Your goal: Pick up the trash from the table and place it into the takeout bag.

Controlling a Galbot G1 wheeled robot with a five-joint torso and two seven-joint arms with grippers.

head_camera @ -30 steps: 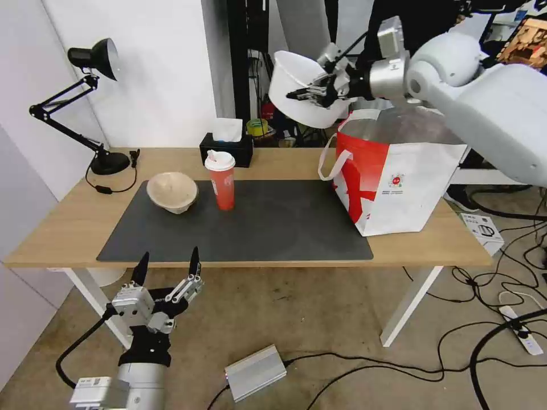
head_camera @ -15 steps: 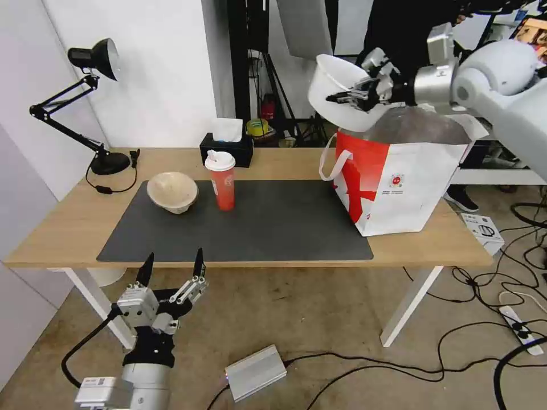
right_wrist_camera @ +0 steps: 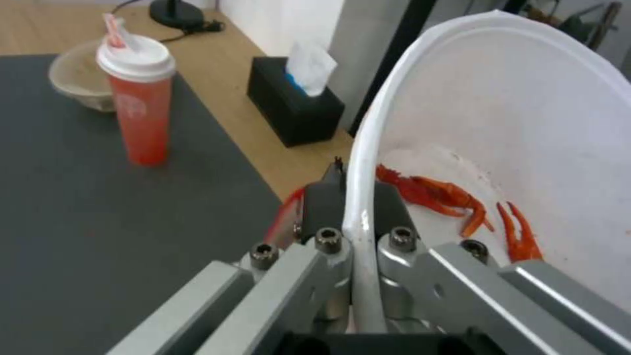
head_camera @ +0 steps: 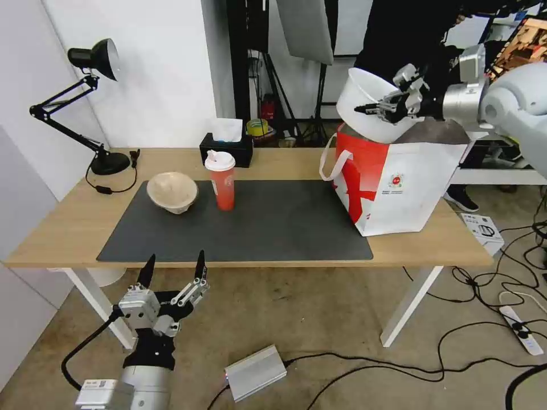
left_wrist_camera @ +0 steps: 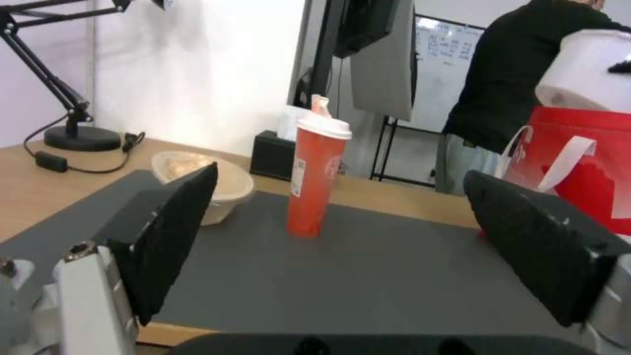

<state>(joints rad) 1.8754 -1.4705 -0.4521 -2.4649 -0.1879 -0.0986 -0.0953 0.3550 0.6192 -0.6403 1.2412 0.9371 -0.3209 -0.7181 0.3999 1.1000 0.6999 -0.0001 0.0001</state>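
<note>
Over the bag mouth, right gripper (head_camera: 393, 105): clamped on the rim of the large white bowl (head_camera: 364, 108), one finger inside the wall and one outside, as the right wrist view shows plainly
Bowl's attitude: tilted, mouth facing roughly 1 o'clock in the head view, lower edge at or just above the top edge of the takeout bag (head_camera: 399, 182); I cannot tell whether they touch
Bowl's contents: red crayfish scraps (right_wrist_camera: 453, 197) lying against the inner wall, near the pinched rim
Bag: upright at the 3 o'clock end of the table (head_camera: 74, 228), mostly off the grey mat (head_camera: 273, 228), foil-lined mouth open, one white loop handle (head_camera: 329, 162) drooping on the side toward the mat
Step in hand, as I judge it: lowering the bowl into the bag
Doing it well: centre the bowl over the opening before letting go, since it looks nearly as wide as the mouth; tip it flatter so the scraps stay in; keep the lower edge from dragging the bag wall inward or snagging the handle
Remaining trash: red paper cup (head_camera: 220, 181) upright on the mat at about 10 o'clock from the bag, beige pulp bowl (head_camera: 172, 192) just beside it at 9 o'clock
Not trash: black tissue box (head_camera: 227, 147) behind the cup, at 12 o'clock
Left gripper (head_camera: 172, 270): fingers wide apart, holding nothing, waiting below the table's near edge at 6 o'clock from the pulp bowl
</note>
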